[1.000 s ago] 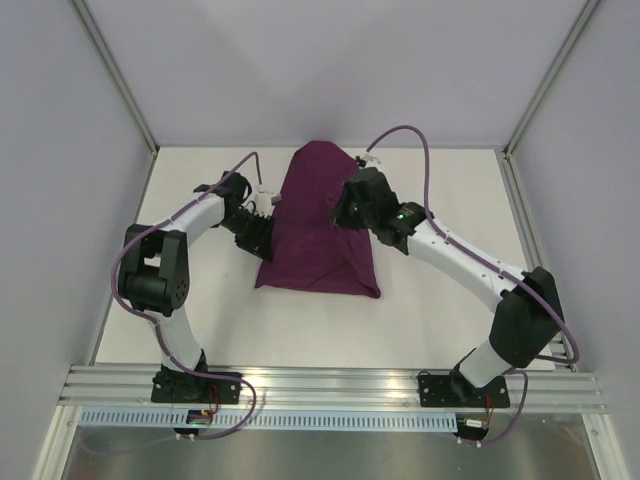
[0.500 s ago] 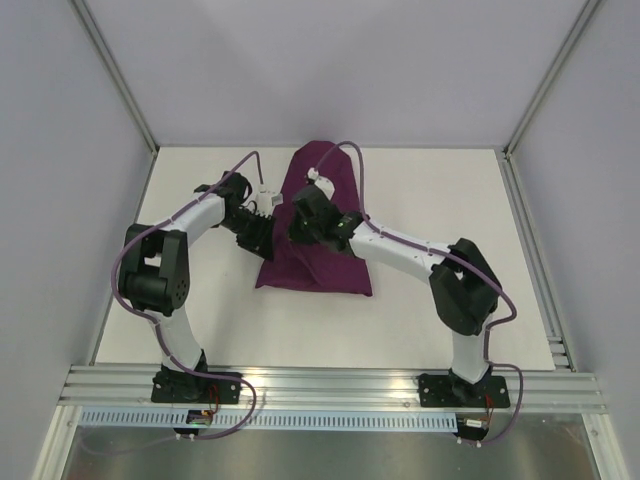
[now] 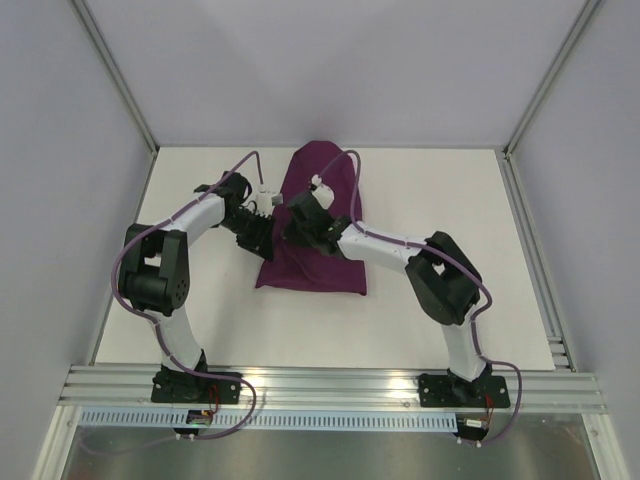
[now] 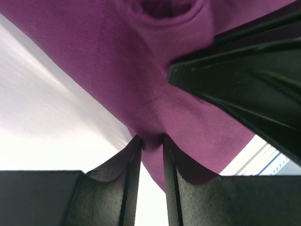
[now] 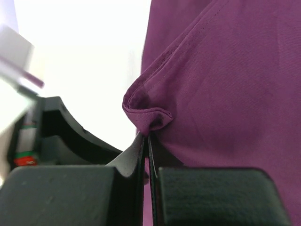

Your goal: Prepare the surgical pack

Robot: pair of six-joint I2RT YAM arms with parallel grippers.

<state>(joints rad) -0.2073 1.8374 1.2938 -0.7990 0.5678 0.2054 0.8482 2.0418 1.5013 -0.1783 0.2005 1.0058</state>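
Observation:
The surgical pack (image 3: 325, 268) is a plum-purple drape lying partly folded in the middle of the white table (image 3: 450, 200). My left gripper (image 3: 268, 228) sits at the drape's left edge. In the left wrist view it (image 4: 151, 140) pinches a bunch of the purple cloth (image 4: 136, 75) between its fingertips. My right gripper (image 3: 293, 222) hovers over the drape's left half, close to the left one. The right wrist view shows it (image 5: 147, 135) shut on a small hemmed fold of the cloth (image 5: 225, 94).
The black body of the right gripper (image 4: 244, 80) fills the right side of the left wrist view, very near. The left arm's black link (image 5: 61, 136) shows in the right wrist view. An aluminium rail (image 3: 330, 385) runs along the near edge, and grey walls enclose the table.
My right arm has swung left across the drape, carrying its fold over toward the left gripper; the drape's lower right side has drawn in. The left arm stays put, its jaws a little narrower.

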